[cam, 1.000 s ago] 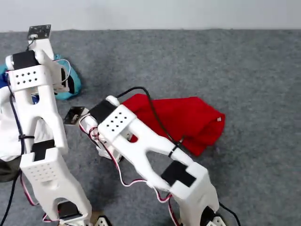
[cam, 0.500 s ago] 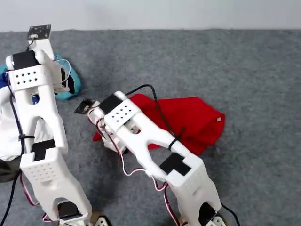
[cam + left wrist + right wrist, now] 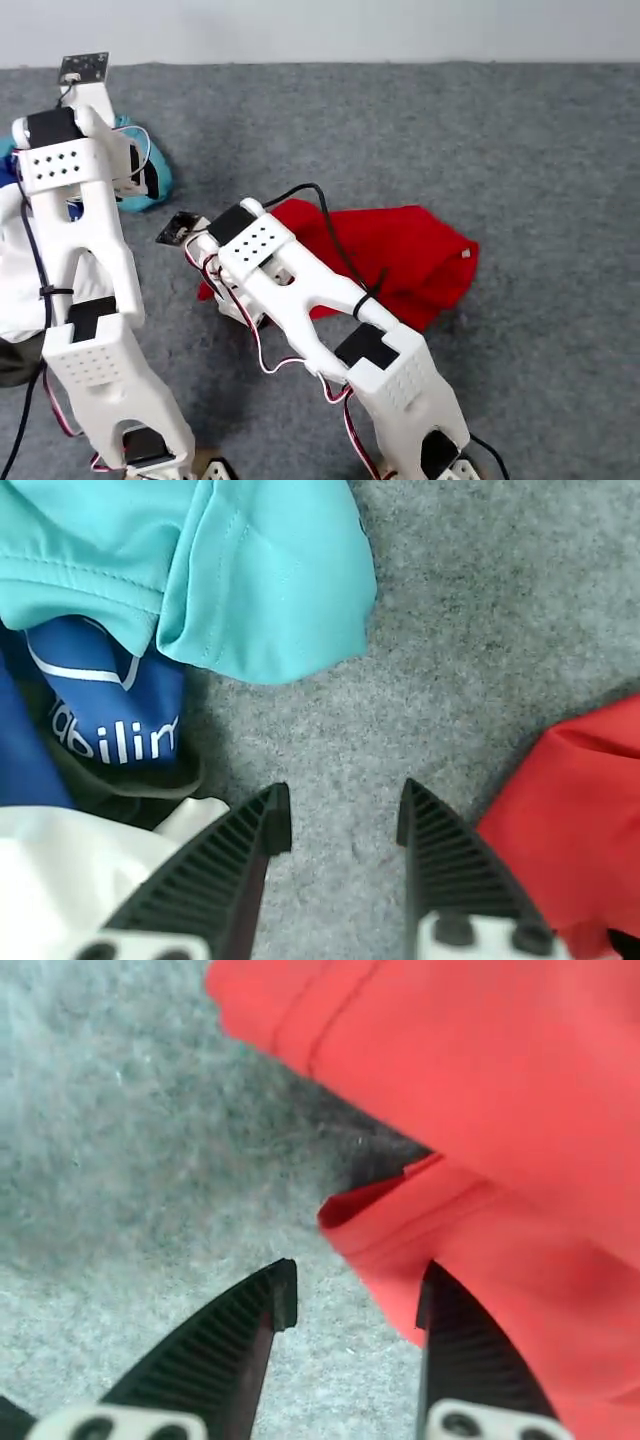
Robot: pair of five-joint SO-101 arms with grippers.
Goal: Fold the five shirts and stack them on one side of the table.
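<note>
The grey desk [image 3: 520, 150] spread underneath. The red shirt [image 3: 400, 255] lay crumpled mid-desk, long axis running side to side. Its hem at the pile-side end sat between the fingers of the right pincer [image 3: 355, 1280], which was part open, gripping nothing. The left pincer [image 3: 342, 795] was part open too, over bare desk between the teal shirt [image 3: 260, 570] and the red.
</note>
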